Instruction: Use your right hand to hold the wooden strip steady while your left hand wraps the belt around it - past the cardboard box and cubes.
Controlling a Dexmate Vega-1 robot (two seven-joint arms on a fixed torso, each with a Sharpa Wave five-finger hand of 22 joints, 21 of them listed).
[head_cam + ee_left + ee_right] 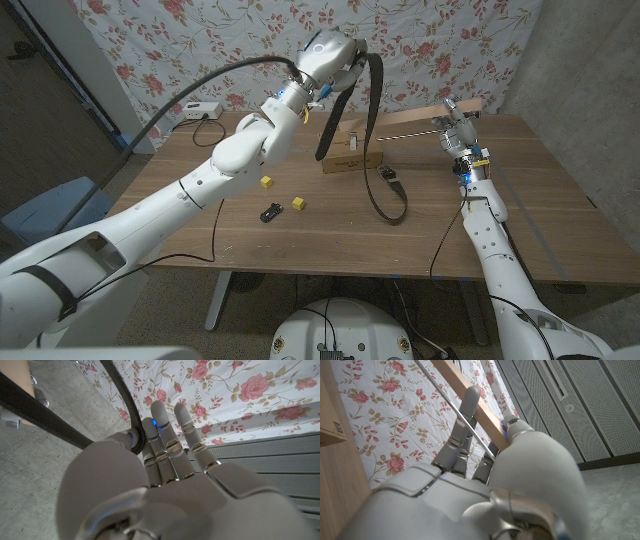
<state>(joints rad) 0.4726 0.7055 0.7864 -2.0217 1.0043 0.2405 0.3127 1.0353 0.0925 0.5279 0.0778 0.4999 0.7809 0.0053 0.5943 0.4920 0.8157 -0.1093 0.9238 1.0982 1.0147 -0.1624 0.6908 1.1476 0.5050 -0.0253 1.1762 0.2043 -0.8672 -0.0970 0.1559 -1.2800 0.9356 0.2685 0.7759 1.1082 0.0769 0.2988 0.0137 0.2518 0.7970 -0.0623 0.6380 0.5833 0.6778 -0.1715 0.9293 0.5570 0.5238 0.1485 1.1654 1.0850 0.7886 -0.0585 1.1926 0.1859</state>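
Lifting the long dark leather belt (373, 120) high in the left robot hand (330, 55)
Limp, it sags toward six o'clock; the right robot hand (456, 128) grips the pale wooden strip (405, 122) steady.

The wooden strip (410, 122) is a long, thin, light-brown stick, lying almost level in the upper right of the head view, above the table. The belt (378, 150) is dark and long. It hangs down from the top middle of the picture in a big loop, crosses in front of the strip, and its low end with the buckle lies on the table near the middle.
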